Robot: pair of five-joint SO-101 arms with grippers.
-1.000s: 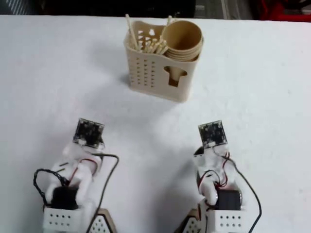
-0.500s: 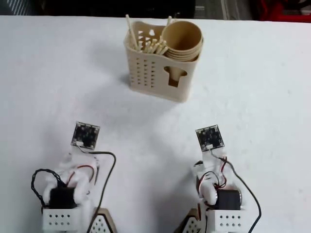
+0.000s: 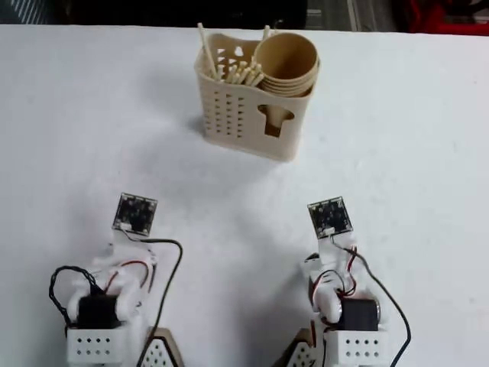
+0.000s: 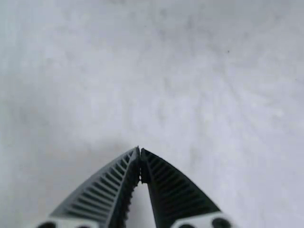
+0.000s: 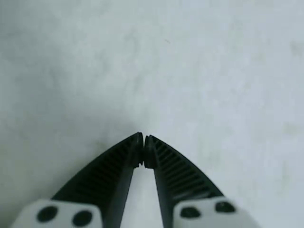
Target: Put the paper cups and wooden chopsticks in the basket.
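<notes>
A cream perforated basket (image 3: pixel 248 122) stands at the back middle of the white table. Stacked tan paper cups (image 3: pixel 285 60) lean inside its right half, and several wooden chopsticks (image 3: pixel 235 72) stick up in its left half. Both arms are folded back near the front edge, far from the basket. My left gripper (image 4: pixel 140 153) is shut with nothing in it, its dark ribbed fingers (image 4: pixel 107 190) meeting at the tips just above the bare table. My right gripper (image 5: pixel 143 139) is likewise shut and empty over the table.
The left arm (image 3: pixel 114 283) and right arm (image 3: pixel 336 283) sit at the front edge with loose cables around them. White tabletop (image 3: pixel 397 138) stretches between arms and basket. Dark clutter lies beyond the table's far edge.
Both arms drew back a little toward the front edge since a second ago, then held still. The basket and its contents stayed put.
</notes>
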